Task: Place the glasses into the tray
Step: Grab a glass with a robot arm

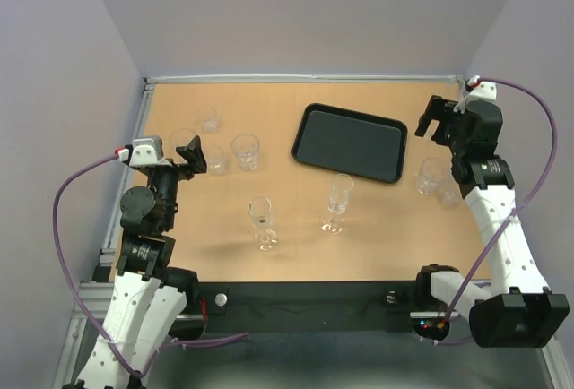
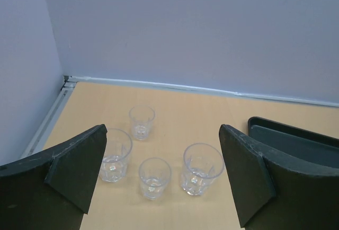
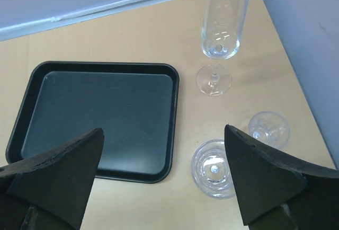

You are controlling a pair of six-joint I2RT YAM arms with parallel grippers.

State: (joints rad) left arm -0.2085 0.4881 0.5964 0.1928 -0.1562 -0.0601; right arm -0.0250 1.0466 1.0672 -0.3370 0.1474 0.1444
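The black tray (image 1: 350, 142) lies empty at the back middle of the table. Several clear tumblers stand at the back left, among them one (image 1: 246, 151) nearest the tray. Two stemmed glasses (image 1: 262, 221) (image 1: 338, 203) stand upright in the middle. Two tumblers (image 1: 432, 175) stand right of the tray. My left gripper (image 1: 179, 160) is open and empty, just short of the left tumblers (image 2: 154, 177) (image 2: 201, 168). My right gripper (image 1: 437, 125) is open and empty, raised just right of the tray's right end; its view shows the tray (image 3: 100, 116), a flute (image 3: 222, 28) and two tumblers (image 3: 214, 169) (image 3: 268, 129).
Grey walls close the table at the back and both sides, with a metal rail (image 1: 143, 138) along the left edge. A black strip (image 1: 305, 304) runs along the near edge between the arm bases.
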